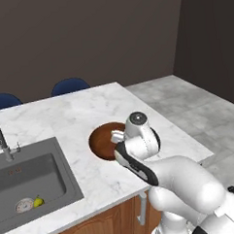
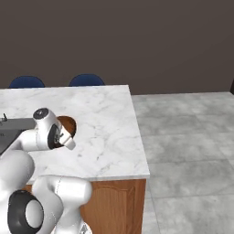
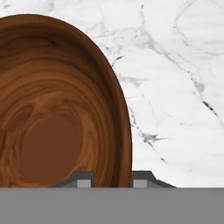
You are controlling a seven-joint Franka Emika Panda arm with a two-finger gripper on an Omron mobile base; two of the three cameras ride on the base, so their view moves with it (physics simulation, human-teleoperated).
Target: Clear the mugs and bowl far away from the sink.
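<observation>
The brown wooden bowl [image 1: 101,140] rests on the marble counter, right of the sink [image 1: 30,179]. My gripper [image 3: 112,179] comes down on the bowl's right rim: one fingertip is inside the glossy bowl [image 3: 52,118], the other outside over the marble, and the jaws are still open around the rim wall. From the left base view the white hand [image 1: 121,138] covers that rim. From the right, a sliver of the bowl [image 2: 68,122] peeks out behind the wrist. Both mugs are out of view.
The chrome faucet [image 1: 0,140] stands at the sink's back rim, and a small round dish and a yellow item [image 1: 38,202] lie in the basin. The marble counter [image 2: 105,132] ends at a right edge above grey floor. Two blue chairs [image 1: 69,85] stand behind.
</observation>
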